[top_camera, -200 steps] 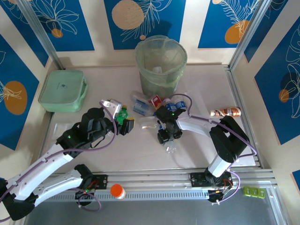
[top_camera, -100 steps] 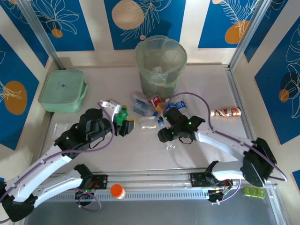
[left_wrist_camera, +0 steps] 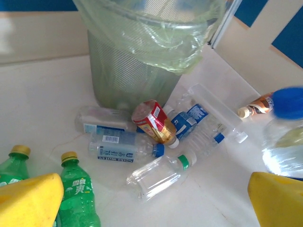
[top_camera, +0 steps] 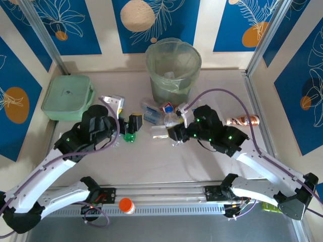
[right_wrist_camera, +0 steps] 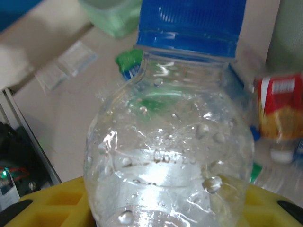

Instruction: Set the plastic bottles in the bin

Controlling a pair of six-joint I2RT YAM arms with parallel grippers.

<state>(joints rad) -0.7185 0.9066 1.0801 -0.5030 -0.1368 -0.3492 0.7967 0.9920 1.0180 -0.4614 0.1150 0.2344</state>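
My right gripper (top_camera: 177, 134) is shut on a clear plastic bottle with a blue cap (right_wrist_camera: 170, 142), held cap-up between its yellow pads (right_wrist_camera: 52, 201) above the table. The same bottle shows at the right of the left wrist view (left_wrist_camera: 284, 137). The bin (top_camera: 173, 65) stands at the back, lined with a pale green bag (left_wrist_camera: 156, 33). Several bottles lie in front of it: a red-labelled one (left_wrist_camera: 154, 122), a blue-labelled one (left_wrist_camera: 118, 146), a clear one with a white cap (left_wrist_camera: 158, 175) and two green ones (left_wrist_camera: 75, 198). My left gripper (top_camera: 132, 124) hangs open over them.
A brown-labelled bottle (top_camera: 242, 120) lies apart at the right, near the metal frame rail (top_camera: 260, 121). A flat mint-green box (top_camera: 68, 97) sits at the back left. An orange cap (top_camera: 126, 205) rests on the near rail.
My right gripper has tightened on the clear bottle and carried it up off the table, its arm stretching out to the right. The left gripper has drifted slightly back, still open.
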